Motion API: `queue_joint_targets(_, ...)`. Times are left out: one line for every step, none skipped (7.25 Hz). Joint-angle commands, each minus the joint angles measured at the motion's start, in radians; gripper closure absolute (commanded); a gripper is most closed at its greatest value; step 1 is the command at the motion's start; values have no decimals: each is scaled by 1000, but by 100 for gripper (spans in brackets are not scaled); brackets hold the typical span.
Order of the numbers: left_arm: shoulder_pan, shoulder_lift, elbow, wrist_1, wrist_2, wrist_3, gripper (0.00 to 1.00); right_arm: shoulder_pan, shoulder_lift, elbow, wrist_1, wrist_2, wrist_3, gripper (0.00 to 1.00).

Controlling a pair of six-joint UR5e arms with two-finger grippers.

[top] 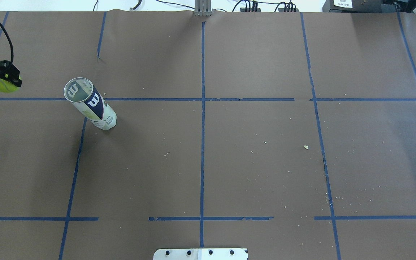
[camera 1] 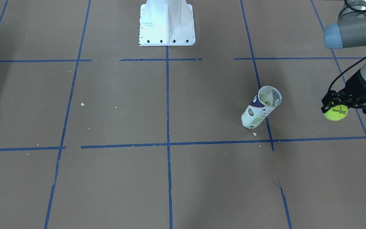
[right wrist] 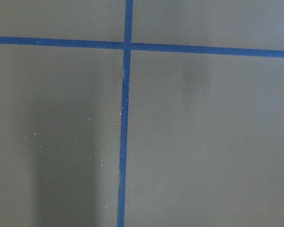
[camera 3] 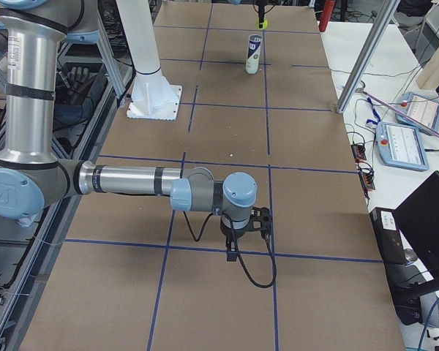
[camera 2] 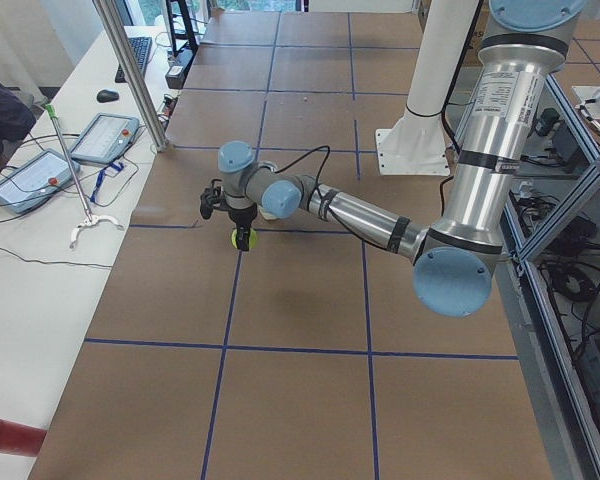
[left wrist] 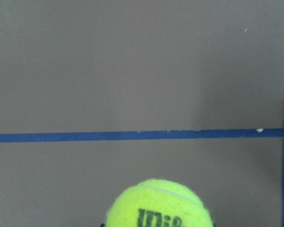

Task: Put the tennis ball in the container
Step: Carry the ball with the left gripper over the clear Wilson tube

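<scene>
Brown papered table: the front-facing view shows the left gripper clamped on the tennis ball, at 3 o'clock from the upright container and well apart. The overhead view places the ball at the container's 9 o'clock. The right-side view shows the right gripper open.

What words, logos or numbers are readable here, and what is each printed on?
"Wilson 1": black print on the tennis ball.
"W": white logo on the container, on its dark-blue label and again near its top.
Smaller print lower on the container: too small to read.
</scene>
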Motion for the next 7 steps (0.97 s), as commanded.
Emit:
queue_joint_targets(-34, -159, -99, 260, 2, -21, 100, 0, 1, 0, 0, 0, 0, 0)
queue_joint_targets(-30, -203, -99, 263, 3, -121, 100, 0, -1, 0, 1, 0, 0, 0)
queue_joint_targets(-25, -240, -100, 264, 2, -178, 100, 0, 1, 0, 0, 0, 0, 0)
queue_joint_targets(26, -261, -97, 266, 2, -237, 98, 0, 1, 1, 1, 0, 0, 0)
queue_joint_targets(75, -280, -94, 264, 3, -294, 99, 0, -1, 0, 1, 0, 0, 0)
queue_joint_targets(115, -286, -96, 263, 3, -334, 99, 0, -1, 0, 1, 0, 0, 0)
queue_joint_targets(137, -286, -99, 263, 3, -343, 99, 0, 1, 0, 0, 0, 0, 0)
